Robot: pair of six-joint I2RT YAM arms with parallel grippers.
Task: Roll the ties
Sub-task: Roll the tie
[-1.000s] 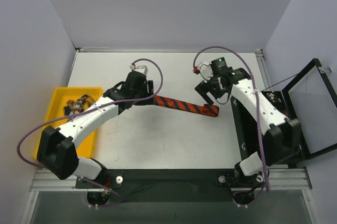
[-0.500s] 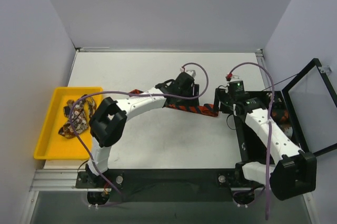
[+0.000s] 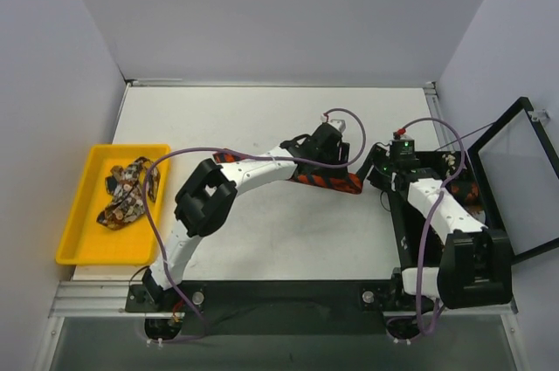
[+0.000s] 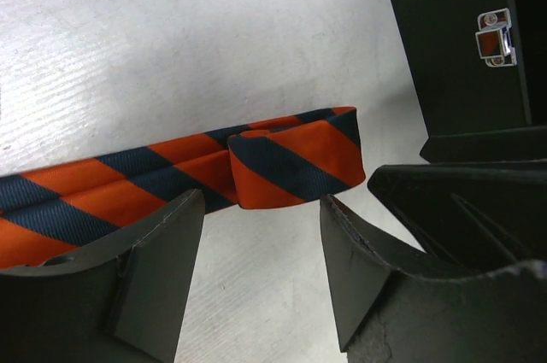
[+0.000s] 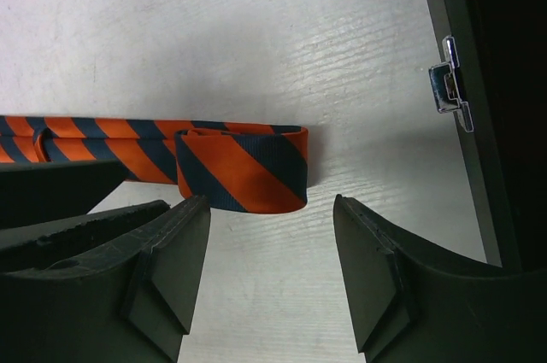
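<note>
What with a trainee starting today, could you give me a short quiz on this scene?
1. True or false: the striped tie's end is folded over on itself.
2. The patterned ties at the left lie: A in a yellow tray; B in a blue bucket; C hung on a hook.
3. Which is open: the left pincer, the right pincer, or both?
Key: 1 true; 2 A; 3 both.
</note>
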